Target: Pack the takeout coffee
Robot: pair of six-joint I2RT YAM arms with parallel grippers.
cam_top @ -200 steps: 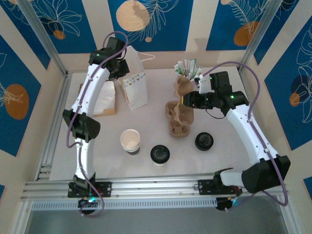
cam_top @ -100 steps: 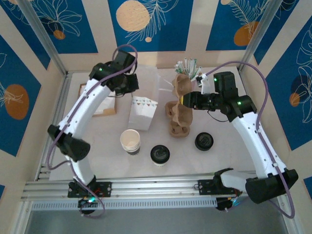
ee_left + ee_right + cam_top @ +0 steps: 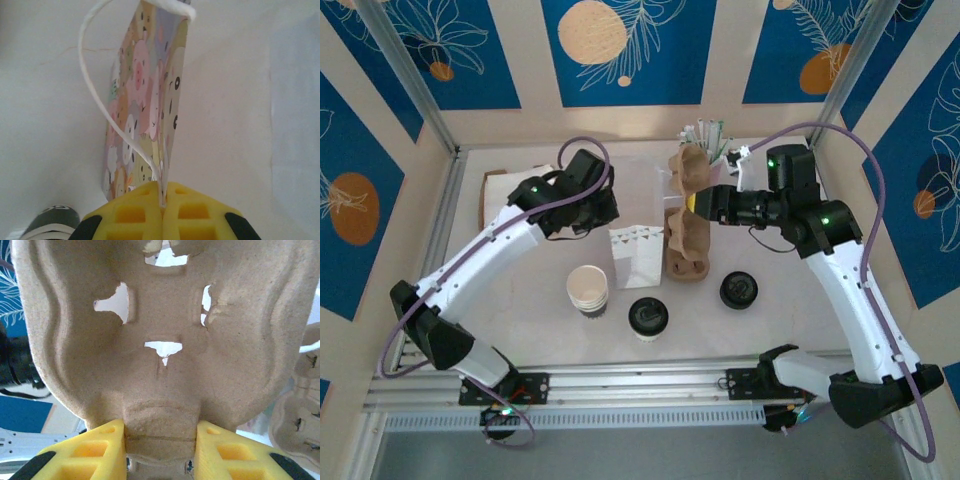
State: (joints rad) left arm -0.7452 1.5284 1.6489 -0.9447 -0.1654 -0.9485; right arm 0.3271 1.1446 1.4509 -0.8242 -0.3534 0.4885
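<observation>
The takeout coffee (image 3: 648,317), a small pale cup under a black sip lid, stands near the front centre of the table. My left gripper (image 3: 610,212) is shut on the top edge of a white paper bag (image 3: 635,255), just behind the coffee. The left wrist view shows the yellow fingers (image 3: 135,210) pinching the bag (image 3: 145,100), with its cartoon print, by its white handle. My right gripper (image 3: 698,200) grips a brown pulp cup carrier (image 3: 687,170), held upright above the table. The carrier's tab (image 3: 160,430) sits between the pads in the right wrist view.
A stack of pulp carriers (image 3: 685,248) stands right of the bag. A stack of lidless cream cups (image 3: 587,290) is left of the coffee and a loose black lid (image 3: 738,290) right of it. Stir sticks (image 3: 705,135) stand at the back; flat bags (image 3: 500,190) lie back left.
My left arm has swung the paper bag from the back left to the table's centre, next to the carrier stack. The right gripper has carried its carrier slightly back and up.
</observation>
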